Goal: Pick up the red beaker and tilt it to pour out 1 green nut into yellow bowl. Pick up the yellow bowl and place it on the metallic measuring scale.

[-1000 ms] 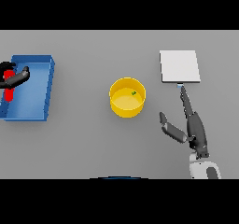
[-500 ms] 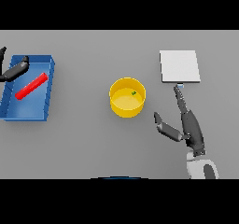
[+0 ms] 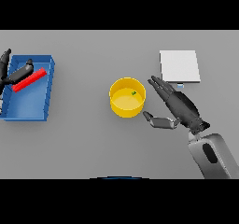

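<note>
We had brought our open right robot hand (image 3: 179, 107) beside the yellow bowl (image 3: 127, 97), nut (image 3: 134, 93) inside, ready to grasp.

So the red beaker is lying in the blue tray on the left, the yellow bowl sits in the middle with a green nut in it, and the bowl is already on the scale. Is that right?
Not quite. In the head view the yellow bowl stands on the table, apart from the metallic scale, which lies bare to its right. The rest holds: the red beaker lies in the blue tray and a green nut is in the bowl.
</note>
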Robot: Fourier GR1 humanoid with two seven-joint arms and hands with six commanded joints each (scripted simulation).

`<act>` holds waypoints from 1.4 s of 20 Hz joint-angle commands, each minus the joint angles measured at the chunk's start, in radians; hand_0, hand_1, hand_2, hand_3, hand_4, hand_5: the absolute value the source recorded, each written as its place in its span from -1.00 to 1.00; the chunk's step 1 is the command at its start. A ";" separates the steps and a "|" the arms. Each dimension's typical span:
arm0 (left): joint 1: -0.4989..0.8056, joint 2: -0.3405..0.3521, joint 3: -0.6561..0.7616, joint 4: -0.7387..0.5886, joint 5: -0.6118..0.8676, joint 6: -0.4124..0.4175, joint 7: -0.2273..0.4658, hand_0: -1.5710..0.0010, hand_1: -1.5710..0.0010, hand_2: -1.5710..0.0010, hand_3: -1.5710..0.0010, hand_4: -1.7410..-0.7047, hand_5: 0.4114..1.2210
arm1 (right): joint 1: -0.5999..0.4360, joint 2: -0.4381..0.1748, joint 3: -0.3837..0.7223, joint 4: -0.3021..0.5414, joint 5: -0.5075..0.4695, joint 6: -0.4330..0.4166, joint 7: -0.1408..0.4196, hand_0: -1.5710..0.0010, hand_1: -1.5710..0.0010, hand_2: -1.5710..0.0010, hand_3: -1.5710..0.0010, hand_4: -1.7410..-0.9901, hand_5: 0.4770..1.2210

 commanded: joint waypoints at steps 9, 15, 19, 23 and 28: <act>-0.020 0.006 -0.004 0.009 -0.003 -0.013 0.020 1.00 1.00 1.00 1.00 0.82 -0.23 | -0.244 -0.056 0.152 0.144 0.127 0.169 -0.048 1.00 1.00 1.00 1.00 0.24 -0.50; -0.023 0.001 -0.007 0.015 -0.005 -0.017 0.010 1.00 1.00 1.00 1.00 0.83 -0.24 | -0.355 -0.040 0.215 0.271 0.153 0.240 -0.088 1.00 1.00 1.00 1.00 0.31 -0.44; -0.028 0.014 -0.001 0.022 -0.006 -0.023 0.003 1.00 1.00 1.00 1.00 0.83 -0.21 | -0.389 -0.012 0.252 0.341 0.164 0.267 -0.107 1.00 1.00 1.00 1.00 0.31 -0.45; -0.027 0.002 -0.003 0.025 0.000 -0.027 0.000 1.00 1.00 1.00 1.00 0.82 -0.20 | -0.423 -0.012 0.280 0.394 0.180 0.304 -0.111 1.00 1.00 1.00 1.00 0.21 -0.48; -0.021 0.012 0.000 0.031 -0.003 -0.029 -0.011 1.00 1.00 1.00 1.00 0.82 -0.20 | -0.460 -0.004 0.308 0.429 0.201 0.341 -0.091 1.00 1.00 1.00 1.00 0.16 -0.43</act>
